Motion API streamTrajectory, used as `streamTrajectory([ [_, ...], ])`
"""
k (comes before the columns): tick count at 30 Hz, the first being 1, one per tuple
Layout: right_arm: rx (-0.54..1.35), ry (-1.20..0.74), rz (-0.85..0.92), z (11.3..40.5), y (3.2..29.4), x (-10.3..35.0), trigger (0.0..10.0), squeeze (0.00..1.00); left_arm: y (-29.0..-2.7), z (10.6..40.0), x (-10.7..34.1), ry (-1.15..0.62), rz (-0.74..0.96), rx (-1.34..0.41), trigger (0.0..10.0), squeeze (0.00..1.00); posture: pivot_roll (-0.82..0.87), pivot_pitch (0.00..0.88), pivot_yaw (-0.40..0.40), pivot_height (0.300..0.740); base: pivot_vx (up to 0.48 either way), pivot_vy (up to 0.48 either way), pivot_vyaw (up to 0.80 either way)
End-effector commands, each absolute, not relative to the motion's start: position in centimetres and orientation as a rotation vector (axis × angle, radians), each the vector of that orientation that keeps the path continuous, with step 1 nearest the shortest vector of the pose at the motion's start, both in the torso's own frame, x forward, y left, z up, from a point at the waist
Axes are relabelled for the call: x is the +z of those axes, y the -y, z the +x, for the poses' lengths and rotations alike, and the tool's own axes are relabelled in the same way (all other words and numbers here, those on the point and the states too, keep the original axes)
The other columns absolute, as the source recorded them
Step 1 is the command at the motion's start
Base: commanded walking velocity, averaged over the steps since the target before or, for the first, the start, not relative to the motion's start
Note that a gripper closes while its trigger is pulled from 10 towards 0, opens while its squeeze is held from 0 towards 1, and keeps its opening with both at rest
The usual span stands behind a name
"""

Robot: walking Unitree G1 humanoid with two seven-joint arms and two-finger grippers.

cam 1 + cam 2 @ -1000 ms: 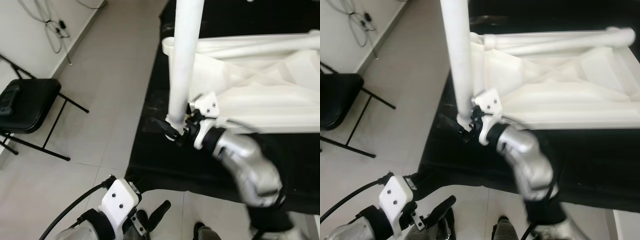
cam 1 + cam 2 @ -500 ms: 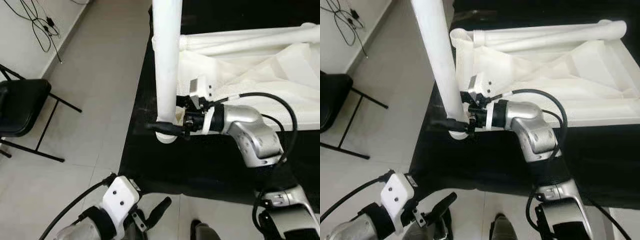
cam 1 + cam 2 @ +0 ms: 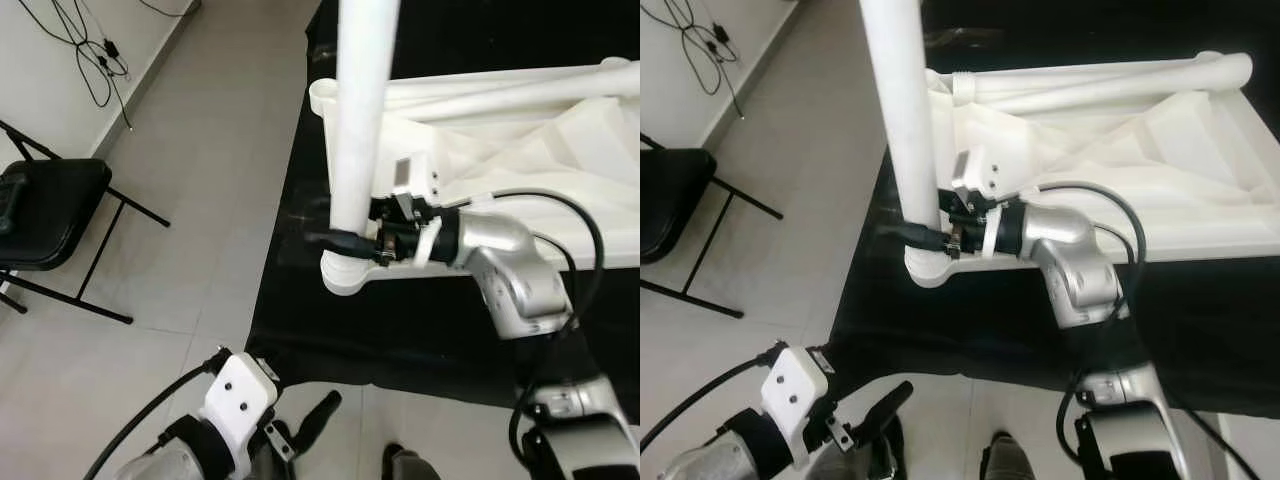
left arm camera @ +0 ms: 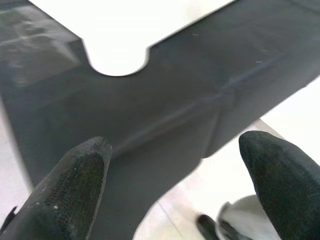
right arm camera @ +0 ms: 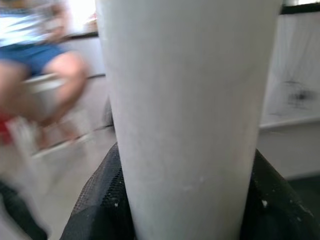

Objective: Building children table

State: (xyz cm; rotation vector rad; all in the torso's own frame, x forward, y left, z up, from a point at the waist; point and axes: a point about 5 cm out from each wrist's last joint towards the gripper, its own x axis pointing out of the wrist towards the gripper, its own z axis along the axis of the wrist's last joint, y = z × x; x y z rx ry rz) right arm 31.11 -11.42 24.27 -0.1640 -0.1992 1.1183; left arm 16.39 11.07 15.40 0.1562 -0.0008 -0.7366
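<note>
A white children's table top (image 3: 520,160) lies upside down on a black mat (image 3: 400,320). One white leg (image 3: 500,92) lies along its far edge. My right gripper (image 3: 345,240) is shut on a second white leg (image 3: 362,110), which stands nearly upright with its lower end at the top's near left corner socket (image 3: 345,278). In the right wrist view this leg (image 5: 187,110) sits between the black fingers (image 5: 100,210). My left gripper (image 3: 310,425) hangs low over the floor, open, with its fingertips (image 4: 75,185) wide apart and nothing between them.
A black folding chair (image 3: 50,210) stands on the tiled floor (image 3: 200,200) to the left. Cables (image 3: 80,50) hang by the wall at the back left. A seated person (image 5: 40,55) is blurred behind the leg in the right wrist view.
My right gripper has carried the leg's lower end in over the top's near left corner, and the leg still leans much the same way. The left arm has stayed put.
</note>
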Motion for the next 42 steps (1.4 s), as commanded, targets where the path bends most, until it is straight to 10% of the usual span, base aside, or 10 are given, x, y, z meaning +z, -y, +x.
streamTrajectory([
  [1, 0.821, 0.059, -0.177, 31.5, 12.0, 21.3, 0.0, 0.00, -11.4, 16.2, 15.2, 0.002, 0.166, -0.705, 10.0, 0.00, -0.01, 0.282, 0.042, 0.740, 0.000, 0.000, 0.00],
  [4, 0.419, -0.009, -0.186, 30.2, 13.0, 19.1, 0.0, 0.00, -11.9, 16.2, 15.4, 0.018, 0.178, -0.653, 10.0, 0.00, -0.02, 0.284, 0.042, 0.740, 0.000, 0.000, 0.00],
  [11, 0.442, -0.058, -0.177, 28.8, 12.0, 17.5, 0.0, 0.00, -12.5, 15.9, 15.7, 0.059, 0.155, -0.514, 10.0, 0.00, -0.01, 0.257, 0.038, 0.740, 0.000, 0.000, 0.00],
  [12, 0.454, -0.054, -0.168, 29.2, 11.8, 17.7, 10.0, 0.00, -12.5, 15.8, 15.7, 0.061, 0.153, -0.510, 10.0, 0.00, -0.01, 0.252, 0.033, 0.740, 0.000, 0.000, 0.00],
  [18, 0.529, -0.028, -0.166, 30.3, 11.3, 18.4, 10.0, 0.02, -12.5, 15.9, 15.8, 0.084, 0.164, -0.477, 10.0, 0.00, -0.01, 0.240, 0.031, 0.740, 0.000, 0.000, 0.00],
  [19, 0.553, -0.029, -0.161, 30.7, 11.2, 18.6, 10.0, 1.00, -12.5, 15.9, 15.8, 0.095, 0.166, -0.463, 10.0, 0.00, -0.01, 0.240, 0.031, 0.740, 0.000, 0.000, 0.00],
  [26, 0.717, -0.067, -0.198, 33.4, 12.2, 18.7, 10.0, 1.00, -11.9, 16.1, 15.7, 0.104, 0.120, -0.500, 10.0, 0.00, 0.00, 0.233, 0.025, 0.740, 0.000, 0.000, 0.00],
  [27, 0.816, -0.065, -0.183, 33.7, 12.0, 18.8, 10.0, 0.00, -11.6, 16.1, 15.7, 0.106, 0.100, -0.533, 10.0, 0.00, 0.01, 0.235, 0.022, 0.740, 0.000, 0.000, 0.00],
  [42, 1.379, 0.061, -0.114, 34.8, 10.1, 23.5, 10.0, 0.00, -11.1, 16.1, 15.5, 0.101, -0.018, -0.581, 10.0, 0.00, 0.00, 0.242, 0.010, 0.740, 0.000, 0.000, 0.00],
])
